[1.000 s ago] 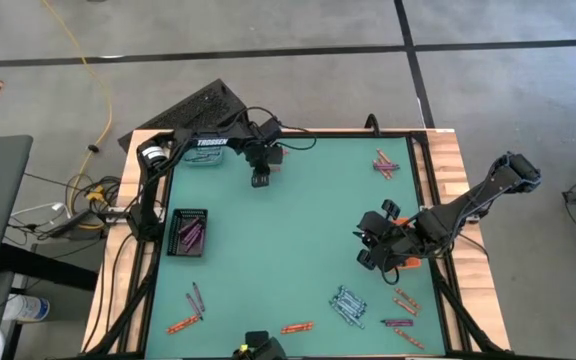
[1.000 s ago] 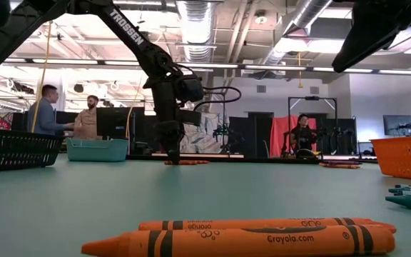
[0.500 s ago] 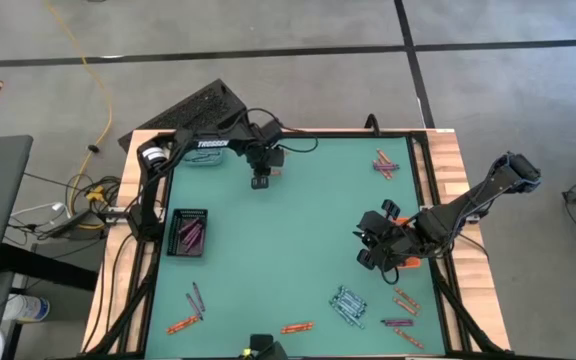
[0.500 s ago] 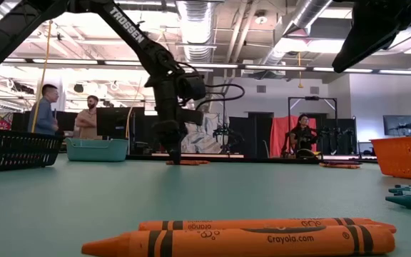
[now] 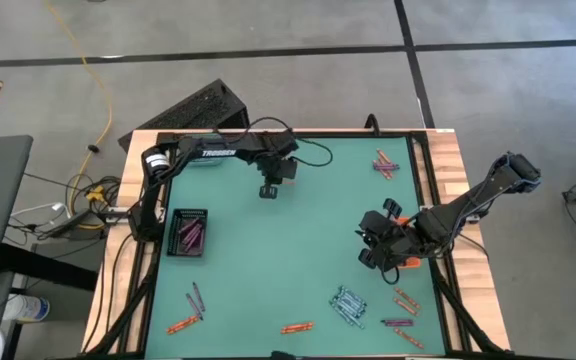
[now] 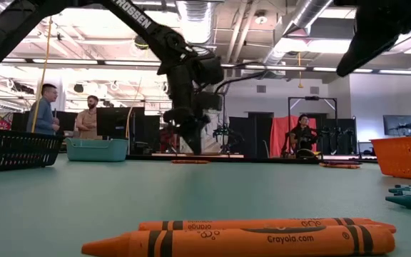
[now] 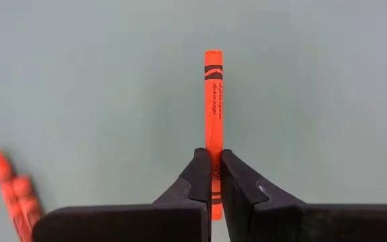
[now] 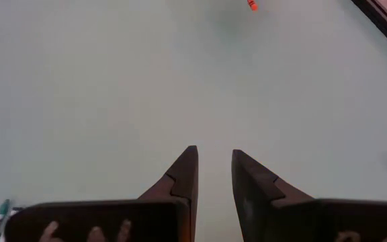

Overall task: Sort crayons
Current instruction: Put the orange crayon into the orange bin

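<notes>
Crayons lie scattered around the green table point(image 5: 298, 250). High view: left gripper point(image 5: 268, 190) has moved off from its spot near the teal tray point(image 5: 200, 163) toward mid-table, so a pick looks just done; black tray point(image 5: 188, 232) holding purple crayons point(image 5: 190, 234) sits well to its near-left. Right gripper point(image 5: 380, 250) waits over the orange tray point(image 5: 400, 262), beside the blue-grey crayons point(image 5: 348, 303). Low view: left arm now hangs lifted clear of the surface, tilted, where before it touched down; two orange crayons point(image 6: 262, 235) lie nearest the camera. Left wrist view: fingers point(image 7: 197, 176) clamped shut on an orange crayon point(image 7: 213, 101), pointing straight ahead, off the table. Right wrist view: fingers point(image 8: 183, 176) slightly apart, holding nothing.
</notes>
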`<action>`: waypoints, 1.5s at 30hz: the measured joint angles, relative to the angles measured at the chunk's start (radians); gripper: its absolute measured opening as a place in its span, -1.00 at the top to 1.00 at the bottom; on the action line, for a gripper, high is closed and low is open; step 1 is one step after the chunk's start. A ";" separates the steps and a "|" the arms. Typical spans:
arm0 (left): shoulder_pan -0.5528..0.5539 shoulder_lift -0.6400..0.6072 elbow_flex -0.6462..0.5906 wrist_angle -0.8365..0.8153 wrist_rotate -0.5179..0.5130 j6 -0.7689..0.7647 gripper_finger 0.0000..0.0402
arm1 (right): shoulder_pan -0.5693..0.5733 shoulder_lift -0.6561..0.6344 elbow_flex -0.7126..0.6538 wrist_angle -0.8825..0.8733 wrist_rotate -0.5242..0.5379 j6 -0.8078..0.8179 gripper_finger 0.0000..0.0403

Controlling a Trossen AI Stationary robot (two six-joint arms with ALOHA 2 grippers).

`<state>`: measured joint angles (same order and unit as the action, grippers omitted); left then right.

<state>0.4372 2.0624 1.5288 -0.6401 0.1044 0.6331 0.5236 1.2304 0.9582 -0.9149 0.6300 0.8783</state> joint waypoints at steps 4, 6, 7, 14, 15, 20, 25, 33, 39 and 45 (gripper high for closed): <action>-0.048 0.000 0.049 -0.023 0.014 0.012 1.00 | 0.000 0.000 -0.054 0.004 0.001 0.003 0.58; -0.071 0.000 0.073 -0.027 0.026 0.014 1.00 | 0.000 0.000 -0.090 0.027 0.005 0.010 0.58; -0.083 0.000 0.083 -0.029 0.032 0.014 1.00 | 0.000 0.000 -0.112 0.046 0.010 0.012 0.58; -0.153 -0.001 0.161 -0.031 0.124 0.040 0.99 | 0.030 0.000 -0.217 0.178 0.069 0.013 0.58; -0.162 -0.001 0.168 -0.028 0.145 0.045 0.99 | 0.042 0.000 -0.225 0.194 0.092 0.011 0.58; -0.203 -0.002 0.201 0.016 0.245 0.064 0.99 | 0.123 0.000 -0.267 0.298 0.240 -0.021 0.58; -0.231 -0.002 0.235 0.060 0.329 0.086 1.00 | 0.200 0.000 -0.298 0.374 0.369 -0.047 0.58; -0.233 -0.006 0.292 -0.190 0.277 0.051 1.00 | 0.234 0.001 -0.358 0.485 0.397 -0.049 0.58; -0.200 -0.004 0.165 -0.219 0.147 -0.051 0.74 | 0.228 0.001 -0.360 0.498 0.397 -0.074 0.58; -0.182 -0.012 0.057 -0.003 0.089 -0.134 0.30 | 0.212 0.002 -0.360 0.514 0.394 -0.091 0.58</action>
<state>0.2554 2.0500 1.5855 -0.6426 0.1936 0.4990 0.7361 1.2320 0.5980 -0.4011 1.0237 0.7878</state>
